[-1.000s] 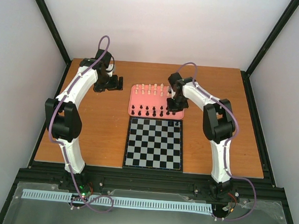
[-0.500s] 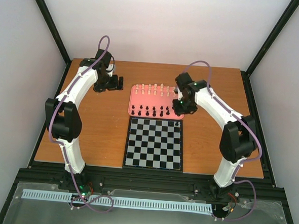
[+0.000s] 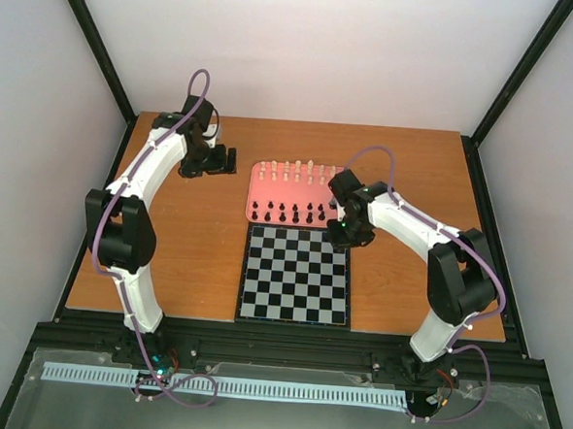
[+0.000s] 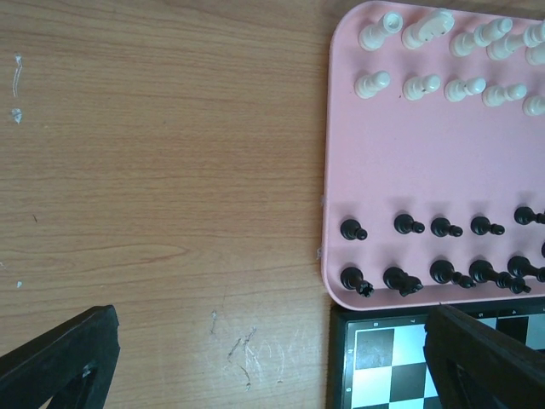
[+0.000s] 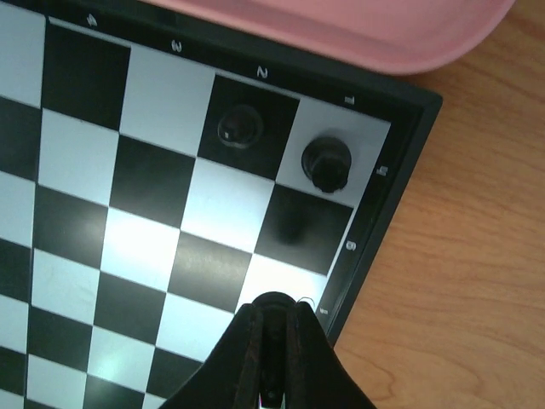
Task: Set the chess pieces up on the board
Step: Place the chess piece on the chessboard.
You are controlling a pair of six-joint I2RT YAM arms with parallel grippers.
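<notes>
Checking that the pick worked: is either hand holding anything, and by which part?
The right hand pinches a small black chess piece between its fingertips; which part of it is gripped cannot be told. The left hand holds nothing.

Left arm (image 3: 138,181) and right arm (image 3: 408,220) in white shells, bulky black joint housings (image 3: 129,236), purple cables (image 3: 199,78) looping alongside, black angular fingers (image 4: 485,362), green lights (image 3: 347,223) at the right wrist

White-and-black left arm (image 3: 145,172) stretches forward, black two-finger left tool (image 4: 271,341) spread wide; right arm (image 3: 414,226) bends inward, right tool (image 5: 274,317) pinching a black chess piece (image 5: 274,301).
</notes>
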